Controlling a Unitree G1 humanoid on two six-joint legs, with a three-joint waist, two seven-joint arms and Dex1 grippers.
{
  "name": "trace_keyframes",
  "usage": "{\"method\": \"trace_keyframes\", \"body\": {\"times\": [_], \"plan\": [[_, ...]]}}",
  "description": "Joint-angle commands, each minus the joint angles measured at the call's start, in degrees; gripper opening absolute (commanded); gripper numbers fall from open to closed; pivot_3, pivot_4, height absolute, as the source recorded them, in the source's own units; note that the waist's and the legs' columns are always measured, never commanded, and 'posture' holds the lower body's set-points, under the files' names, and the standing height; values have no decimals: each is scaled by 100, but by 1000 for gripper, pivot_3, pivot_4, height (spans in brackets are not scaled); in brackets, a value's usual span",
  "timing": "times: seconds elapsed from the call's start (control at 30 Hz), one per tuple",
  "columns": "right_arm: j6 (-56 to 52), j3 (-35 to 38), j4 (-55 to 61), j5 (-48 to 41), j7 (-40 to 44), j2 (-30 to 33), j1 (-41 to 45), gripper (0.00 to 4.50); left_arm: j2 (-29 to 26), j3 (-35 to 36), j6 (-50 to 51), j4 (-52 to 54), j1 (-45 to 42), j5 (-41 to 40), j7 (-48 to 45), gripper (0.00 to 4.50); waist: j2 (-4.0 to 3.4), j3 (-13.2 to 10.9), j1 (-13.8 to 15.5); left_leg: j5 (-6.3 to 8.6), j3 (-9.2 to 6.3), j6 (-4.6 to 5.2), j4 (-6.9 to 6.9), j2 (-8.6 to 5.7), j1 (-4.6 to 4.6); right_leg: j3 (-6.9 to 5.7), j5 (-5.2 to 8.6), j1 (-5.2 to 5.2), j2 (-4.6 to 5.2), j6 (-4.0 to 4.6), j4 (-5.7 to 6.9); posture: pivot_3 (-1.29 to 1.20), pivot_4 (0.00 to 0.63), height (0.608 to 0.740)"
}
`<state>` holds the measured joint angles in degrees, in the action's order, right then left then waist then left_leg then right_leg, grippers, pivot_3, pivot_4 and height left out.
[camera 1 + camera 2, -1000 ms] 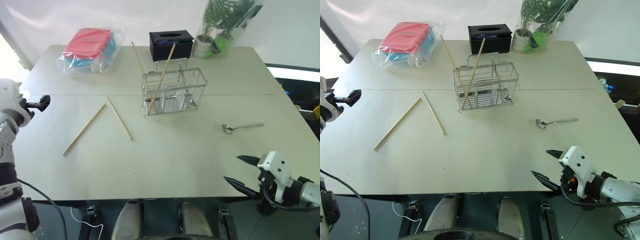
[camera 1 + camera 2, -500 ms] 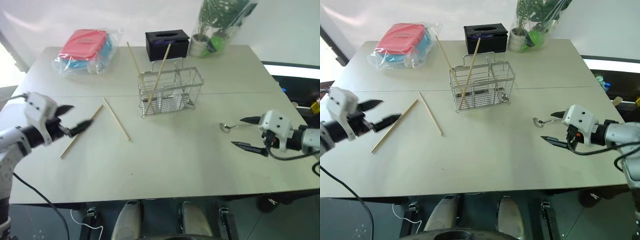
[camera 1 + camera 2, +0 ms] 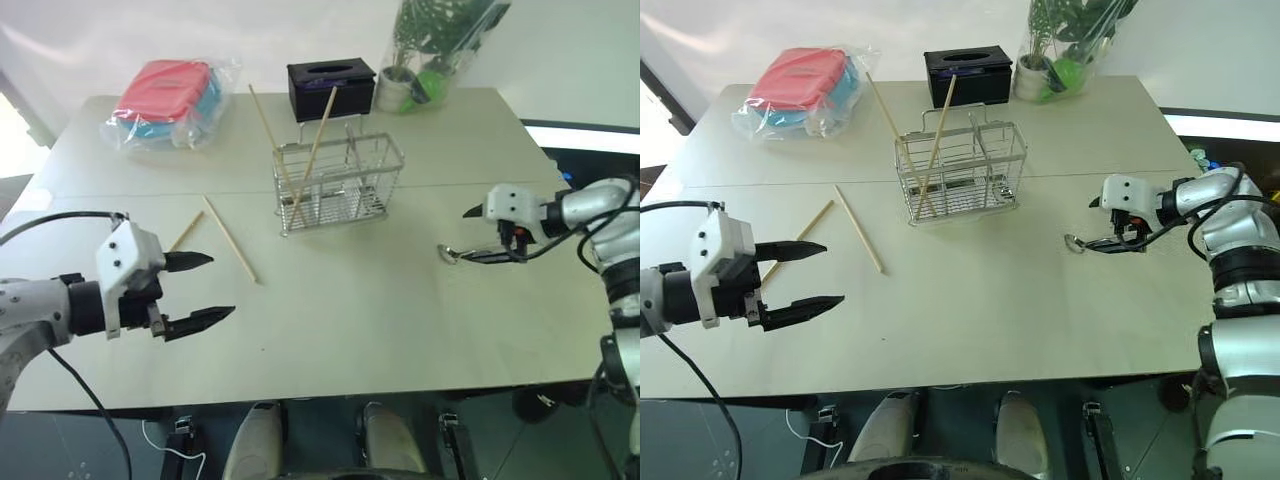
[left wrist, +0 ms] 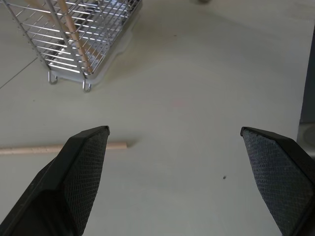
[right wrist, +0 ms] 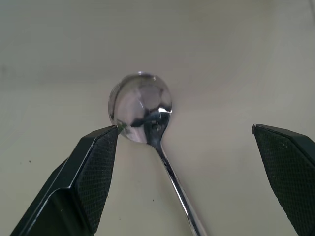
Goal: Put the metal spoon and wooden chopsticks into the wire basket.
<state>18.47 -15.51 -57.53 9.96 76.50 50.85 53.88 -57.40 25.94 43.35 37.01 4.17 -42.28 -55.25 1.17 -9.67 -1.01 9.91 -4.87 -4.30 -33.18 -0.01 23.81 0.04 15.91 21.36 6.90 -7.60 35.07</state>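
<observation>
The wire basket point(image 3: 338, 186) stands at the table's middle back, and two wooden chopsticks point(image 3: 318, 140) lean upright inside it. Two more lie flat to its left: one point(image 3: 231, 239) in full view, the other point(image 3: 186, 231) partly behind my left gripper point(image 3: 222, 285). That gripper hovers open over the table's front left, nothing between its fingers; its wrist view shows a chopstick end point(image 4: 114, 145) and the basket's corner point(image 4: 83, 39). The metal spoon point(image 5: 141, 107) lies on the right. My right gripper point(image 3: 470, 236) is open and straddles the spoon's bowl point(image 3: 446, 252), fingers on either side, not closed on it.
A black tissue box point(image 3: 330, 88) sits behind the basket. A potted plant in plastic wrap point(image 3: 430, 60) is at the back right, and a red and blue item in a clear bag point(image 3: 170, 100) at the back left. Bare tabletop point(image 3: 350, 300) spreads between the grippers.
My left gripper has swung in from the left edge over the table's front left. My right gripper has moved from the front edge forward to the spoon. Both stayed open.
</observation>
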Motion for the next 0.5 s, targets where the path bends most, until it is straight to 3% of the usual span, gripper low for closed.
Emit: {"method": "trace_keyframes", "body": {"times": [0.03,0.47,0.5], "plan": [[303,-176,-530,378,31,8,384,4468,-131,96,-32,172,-95,-120,-42,4500,0,0,-6,0,0,0,0,0,0,0,0,0,0,0,0,0,150,710],[312,-319,-1271,913,-271,-321,888,4468,-147,132,52,313,-221,-301,259,4500,-5,-3,-134,0,0,0,7,1,-21,6,0,-13,-4,-3,10,0,150,710],[315,-316,-1278,920,-260,-327,879,4237,-151,136,61,309,-234,-311,265,4500,-6,-4,-140,0,0,0,7,1,-21,6,-1,-13,-4,-3,11,0,150,710]]}}
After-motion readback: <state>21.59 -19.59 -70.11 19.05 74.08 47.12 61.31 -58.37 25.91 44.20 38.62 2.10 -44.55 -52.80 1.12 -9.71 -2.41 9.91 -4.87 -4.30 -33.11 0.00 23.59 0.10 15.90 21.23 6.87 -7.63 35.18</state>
